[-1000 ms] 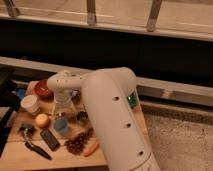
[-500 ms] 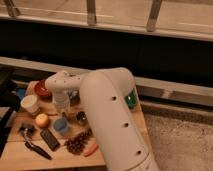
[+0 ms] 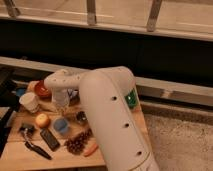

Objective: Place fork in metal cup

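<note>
The metal cup (image 3: pixel 81 117), small and shiny with a dark inside, stands on the wooden table (image 3: pixel 115 132) near its middle. My gripper (image 3: pixel 61 102) hangs from the white arm (image 3: pixel 107 105) above the table, to the left of the metal cup and just behind the blue cup (image 3: pixel 61 125). I cannot make out the fork; it may be hidden at the gripper.
A white paper cup (image 3: pixel 29 101) and a red bowl (image 3: pixel 41 90) stand at the back left. An orange fruit (image 3: pixel 42 120), black-handled tools (image 3: pixel 39 149), a brown cluster (image 3: pixel 77 142) and a carrot (image 3: pixel 91 149) lie in front. A green object (image 3: pixel 131 98) sits behind the arm.
The gripper has drifted slightly to the left. The things on the table have not moved.
</note>
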Controlling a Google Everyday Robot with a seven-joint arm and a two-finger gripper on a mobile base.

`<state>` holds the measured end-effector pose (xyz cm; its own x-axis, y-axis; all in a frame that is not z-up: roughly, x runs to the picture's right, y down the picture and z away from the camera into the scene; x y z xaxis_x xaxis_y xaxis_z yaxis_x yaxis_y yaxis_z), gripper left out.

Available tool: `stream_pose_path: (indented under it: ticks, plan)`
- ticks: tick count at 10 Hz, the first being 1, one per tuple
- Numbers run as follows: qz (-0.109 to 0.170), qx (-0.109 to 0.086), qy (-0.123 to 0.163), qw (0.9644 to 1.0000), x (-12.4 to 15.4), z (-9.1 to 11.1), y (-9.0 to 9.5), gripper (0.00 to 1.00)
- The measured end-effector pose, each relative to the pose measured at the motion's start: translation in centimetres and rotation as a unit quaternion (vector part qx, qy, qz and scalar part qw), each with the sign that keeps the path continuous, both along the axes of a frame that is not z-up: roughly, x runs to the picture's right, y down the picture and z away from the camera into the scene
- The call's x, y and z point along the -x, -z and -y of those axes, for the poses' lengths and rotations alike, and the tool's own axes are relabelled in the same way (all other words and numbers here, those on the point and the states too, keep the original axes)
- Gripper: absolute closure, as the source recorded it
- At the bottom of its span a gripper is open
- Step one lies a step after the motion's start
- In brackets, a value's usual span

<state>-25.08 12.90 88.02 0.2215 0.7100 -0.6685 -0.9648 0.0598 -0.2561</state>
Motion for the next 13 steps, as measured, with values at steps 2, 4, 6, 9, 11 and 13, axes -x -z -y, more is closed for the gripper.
stream_pose_path:
  ticks: [2, 4, 6, 9, 11, 13]
  plan:
    - [0.005, -0.031, -0.011, 0.9994, -0.7, 2.6, 0.7, 1.00]
    - [0.008, -0.058, -0.016, 0.9982, -1.3, 4.8, 1.6, 1.00]
    - [0.011, -0.080, -0.019, 0.9966, -1.8, 6.6, 2.7, 1.00]
    - [0.016, -0.108, -0.039, 0.9932, -5.7, 9.9, 5.5, 1.00]
    - [0.022, -0.117, -0.049, 0.9917, -7.8, 11.7, 7.2, 1.00]
    - [0.019, -0.128, -0.059, 0.9899, -10.3, 13.1, 8.8, 1.00]
